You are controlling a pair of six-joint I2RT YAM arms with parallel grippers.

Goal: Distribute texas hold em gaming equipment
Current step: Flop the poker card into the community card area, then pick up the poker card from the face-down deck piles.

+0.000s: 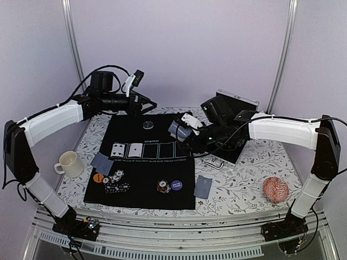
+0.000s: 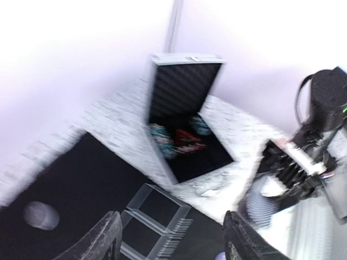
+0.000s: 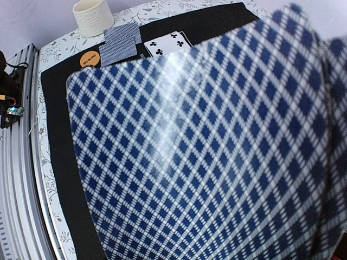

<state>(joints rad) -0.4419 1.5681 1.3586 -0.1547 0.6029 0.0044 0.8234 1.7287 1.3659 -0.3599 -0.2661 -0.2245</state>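
Grip first: my right claw [image 1: 187,125] is pinched on the deck of cards. Its blue-check back faces the wrist camera and fills nearly that whole view, so I can't tell its face. Taking twelve o'clock as the far wall, that claw hangs over the mat [image 1: 141,168] at about two o'clock, just beside the case [image 1: 230,132] that stands with its lid up at three.

My left claw [image 2: 171,235] is spread wide with nothing between its fingers. It sits above the mat's eleven o'clock corner and points toward three, so the case shows in its blurred wrist view.

Working outward on the mat:
- The silver disc [image 1: 148,125] lies at twelve.
- Two face-up cards [image 1: 126,150] lie side by side at ten, in the printed row.
- The left pile [image 1: 102,162], face down, overlaps the mat's nine o'clock edge.
- The orange disc [image 1: 98,177] lies at eight, with the left chips [image 1: 116,181] just beside it toward three.
- The middle chips [image 1: 163,186] lie at five, with the purple disc [image 1: 176,185] right beside them.

The right pile [image 1: 203,186] lies face down off the mat at four. The mug [image 1: 69,163] stands off the mat at nine. The red disc [image 1: 275,189] lies well apart at four, near my right arm.
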